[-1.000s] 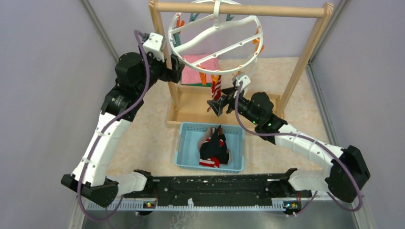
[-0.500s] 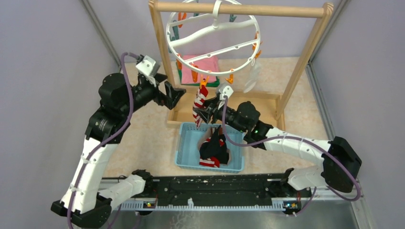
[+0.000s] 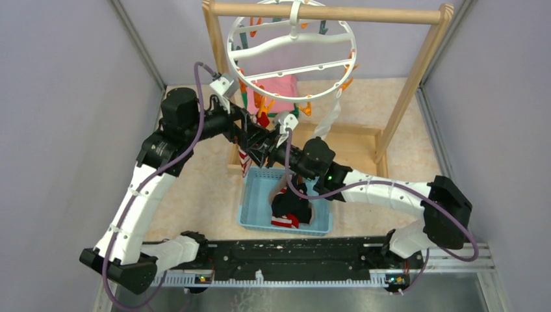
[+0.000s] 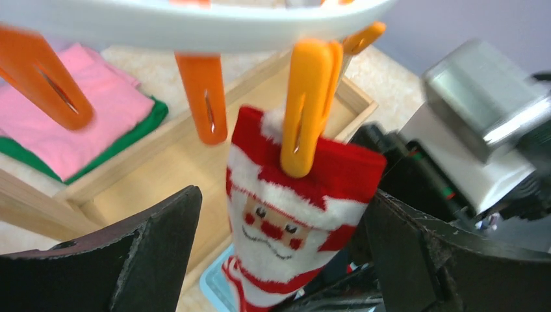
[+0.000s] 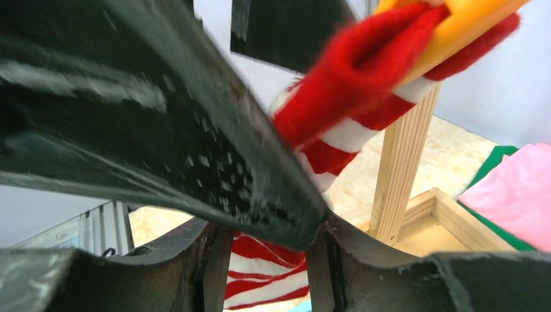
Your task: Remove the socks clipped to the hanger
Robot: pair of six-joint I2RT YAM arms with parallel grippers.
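The white ring hanger (image 3: 229, 52) hangs from the wooden rack, and its rim also shows in the left wrist view (image 4: 195, 26). A red-and-white Santa sock (image 3: 245, 161) hangs from an orange clip (image 4: 305, 110). My left gripper (image 3: 255, 140) is open, its fingers on either side of the sock's cuff (image 4: 292, 214) just below the clip. My right gripper (image 3: 269, 153) is part open around the sock's striped lower part (image 5: 266, 273). A white sock (image 3: 328, 120) hangs clipped at the ring's right. The grey sock is not visible.
A blue basket (image 3: 250, 201) below the grippers holds black and red-striped socks (image 3: 290, 203). The wooden rack (image 3: 325, 12) has posts on both sides and a base tray. A folded pink-and-green cloth (image 3: 279, 84) lies behind. Grey walls stand left and right.
My right gripper has moved the red-and-white sock leftward, turning the ring. My left gripper has swung right and moved in open around the sock's cuff.
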